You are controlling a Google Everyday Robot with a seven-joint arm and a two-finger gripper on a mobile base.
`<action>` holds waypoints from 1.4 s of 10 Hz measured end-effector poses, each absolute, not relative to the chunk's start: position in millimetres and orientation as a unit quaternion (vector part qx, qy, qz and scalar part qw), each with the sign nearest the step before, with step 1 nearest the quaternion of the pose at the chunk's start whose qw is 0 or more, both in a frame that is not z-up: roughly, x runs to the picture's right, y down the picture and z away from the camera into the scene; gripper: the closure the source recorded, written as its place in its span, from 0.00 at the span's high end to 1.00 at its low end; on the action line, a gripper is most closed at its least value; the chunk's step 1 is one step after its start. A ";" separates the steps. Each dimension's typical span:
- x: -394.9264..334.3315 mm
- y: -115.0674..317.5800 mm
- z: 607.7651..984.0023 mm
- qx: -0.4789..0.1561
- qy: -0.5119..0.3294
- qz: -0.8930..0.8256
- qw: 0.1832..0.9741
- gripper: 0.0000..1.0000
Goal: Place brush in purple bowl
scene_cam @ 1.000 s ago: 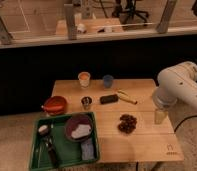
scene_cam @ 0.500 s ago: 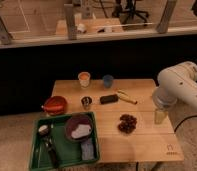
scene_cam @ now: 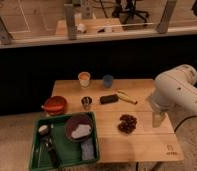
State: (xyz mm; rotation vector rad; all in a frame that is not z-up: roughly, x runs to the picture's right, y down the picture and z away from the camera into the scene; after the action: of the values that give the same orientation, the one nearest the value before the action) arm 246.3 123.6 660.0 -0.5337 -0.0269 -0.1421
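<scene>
The brush (scene_cam: 48,144) lies in the green tray (scene_cam: 67,150) at the front left, its whitish head toward the back and its black handle pointing to the front. The purple bowl (scene_cam: 78,125) sits in the same tray just right of the brush, with a pale object inside it. My gripper (scene_cam: 157,119) hangs down from the white arm (scene_cam: 179,90) over the table's right edge. It is far to the right of the tray and holds nothing that I can see.
A red bowl (scene_cam: 55,105) and a small metal cup (scene_cam: 86,102) stand behind the tray. A paper cup (scene_cam: 84,78), a blue cup (scene_cam: 108,80), a black object (scene_cam: 109,99), a banana (scene_cam: 126,96) and a brown cluster (scene_cam: 127,123) are on the table. A grey-blue sponge (scene_cam: 88,149) lies in the tray.
</scene>
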 end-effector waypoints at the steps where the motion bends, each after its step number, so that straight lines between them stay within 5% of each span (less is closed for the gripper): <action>1: 225.5 134.5 648.8 -0.259 -0.027 -0.106 0.960 0.80; 7: 120.1 205.9 582.9 -0.234 -0.115 -0.302 0.917 0.80; 14: 103.7 192.3 583.5 -0.210 -0.157 -0.350 0.899 0.80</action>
State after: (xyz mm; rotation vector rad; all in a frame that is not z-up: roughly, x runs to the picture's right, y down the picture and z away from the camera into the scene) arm 103.7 192.3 583.5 -0.4344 -0.3248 -0.7254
